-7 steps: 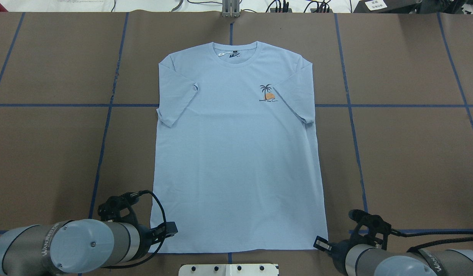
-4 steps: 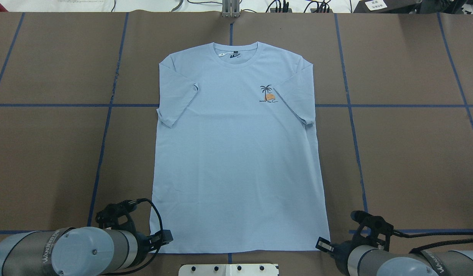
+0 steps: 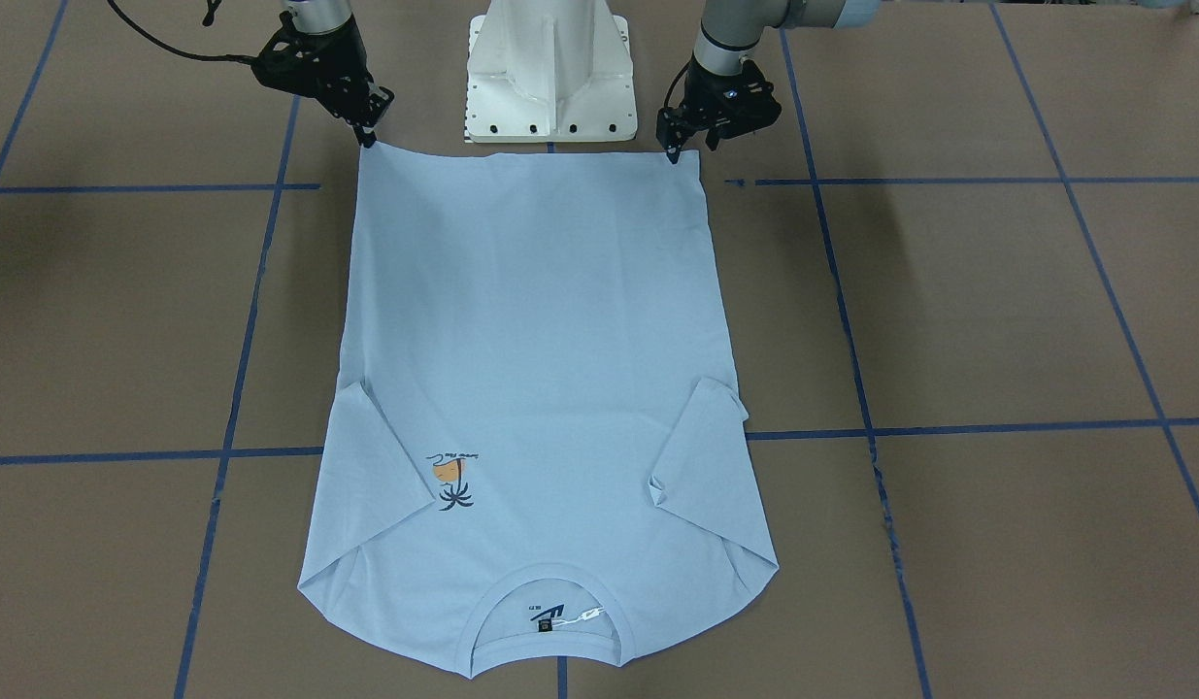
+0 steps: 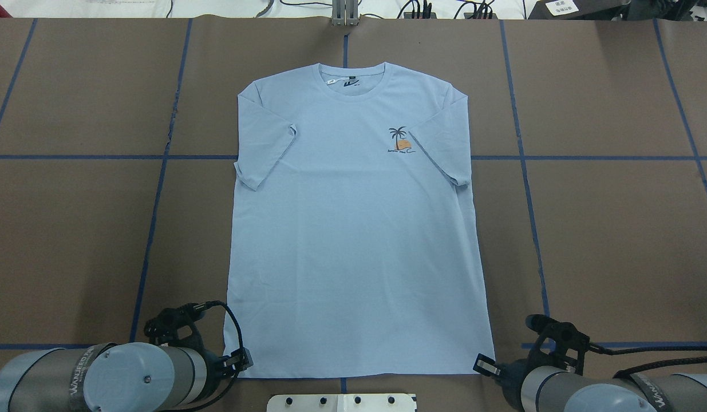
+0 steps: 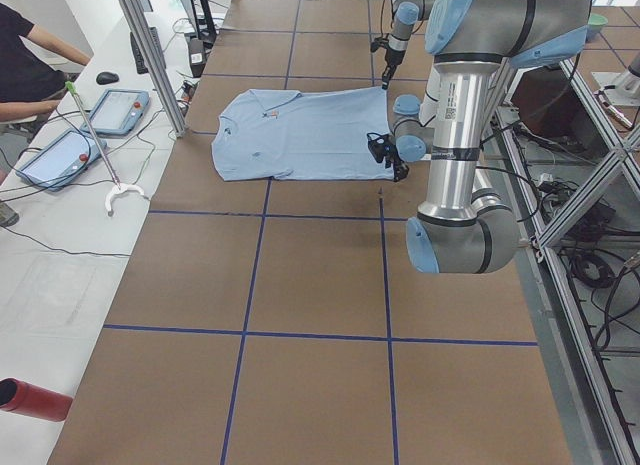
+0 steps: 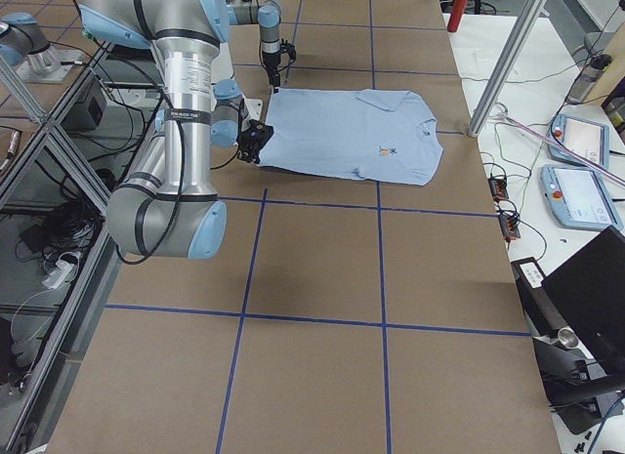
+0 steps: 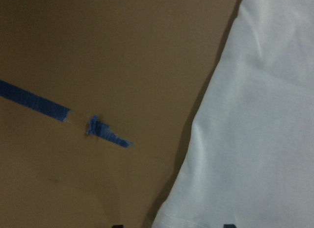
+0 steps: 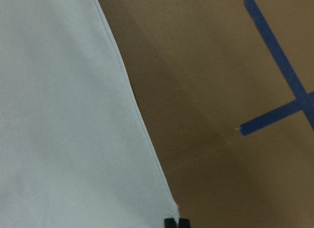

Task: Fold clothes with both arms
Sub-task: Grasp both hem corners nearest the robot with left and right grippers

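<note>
T-shirt (image 4: 353, 229) flat, hem at pedestal base (image 3: 550, 87), long axis running away from it | left gripper (image 3: 686, 144) splayed astride its hem corner | right gripper (image 3: 368, 134) looks clenched on the opposite corner | you'd close left, then carry both collarward.

Here's the count: one T-shirt (image 4: 353, 240), with two sleeves (image 4: 263, 143) at its end far from the grippers. Two arms are in play, the left arm (image 5: 460, 135) and the right arm (image 6: 186, 112). That makes two grippers, the left gripper (image 3: 673, 155) and the right gripper (image 3: 368, 139), one per hem corner. One white base (image 3: 550, 68) sits between them. Past the shirt from the grippers are two tablets (image 6: 584, 137), one red cylinder (image 5: 30, 400) and one person (image 5: 25, 55).
</note>
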Robot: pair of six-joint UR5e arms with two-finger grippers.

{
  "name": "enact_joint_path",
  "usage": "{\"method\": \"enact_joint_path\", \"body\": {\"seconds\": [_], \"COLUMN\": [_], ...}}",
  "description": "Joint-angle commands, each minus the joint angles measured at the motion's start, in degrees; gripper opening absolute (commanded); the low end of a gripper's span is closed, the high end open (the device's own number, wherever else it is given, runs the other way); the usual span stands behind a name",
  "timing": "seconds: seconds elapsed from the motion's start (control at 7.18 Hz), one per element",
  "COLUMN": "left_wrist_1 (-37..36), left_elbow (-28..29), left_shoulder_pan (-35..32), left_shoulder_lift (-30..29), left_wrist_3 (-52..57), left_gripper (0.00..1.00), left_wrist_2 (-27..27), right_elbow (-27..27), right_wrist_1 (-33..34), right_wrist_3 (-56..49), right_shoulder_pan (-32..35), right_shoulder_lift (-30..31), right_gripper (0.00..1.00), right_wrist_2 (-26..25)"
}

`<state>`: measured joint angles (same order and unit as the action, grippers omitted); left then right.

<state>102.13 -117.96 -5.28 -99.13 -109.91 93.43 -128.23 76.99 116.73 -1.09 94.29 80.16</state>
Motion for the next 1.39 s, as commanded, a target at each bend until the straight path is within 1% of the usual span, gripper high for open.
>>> {"method": "enact_joint_path", "body": {"seconds": [0.0,0.28,0.42,0.7,0.84,0.97,1.11,1.25], "left_wrist_1": [0.00,-0.09,0.00,-0.52,-4.88,-8.92,-9.57,-9.49], "left_elbow": [0.19,0.19,0.01,-2.08,-7.23,-12.50,-15.95,-15.72], "left_shoulder_pan": [0.01,0.01,0.01,-0.34,-0.34,-0.43,-0.87,-1.65], "left_shoulder_lift": [0.07,0.07,-0.01,-0.37,-0.37,-0.45,-0.45,-0.89], "left_wrist_3": [-0.04,-0.04,-0.04,0.05,0.23,0.23,0.23,0.23], "left_gripper": [0.39,0.05,0.00,0.00,0.00,0.00,0.00,0.00], "left_wrist_2": [0.00,0.09,0.26,0.44,0.79,1.75,3.06,3.16], "right_elbow": [0.00,-0.18,-0.18,-0.35,-1.31,-4.02,-8.92,-13.14], "right_wrist_1": [0.00,0.00,0.00,0.00,0.00,0.00,1.83,9.07], "right_wrist_3": [-0.01,-0.01,-0.01,-0.01,0.07,-0.01,0.07,-0.10], "right_shoulder_pan": [0.03,0.03,0.03,0.03,0.03,-0.14,0.21,4.12], "right_shoulder_lift": [0.02,-0.07,-0.07,-0.07,0.19,1.24,2.55,1.78], "right_gripper": [0.00,0.00,0.00,0.00,0.00,0.00,0.00,0.00], "right_wrist_2": [0.00,0.00,0.00,0.00,0.00,0.17,0.00,0.00]}}
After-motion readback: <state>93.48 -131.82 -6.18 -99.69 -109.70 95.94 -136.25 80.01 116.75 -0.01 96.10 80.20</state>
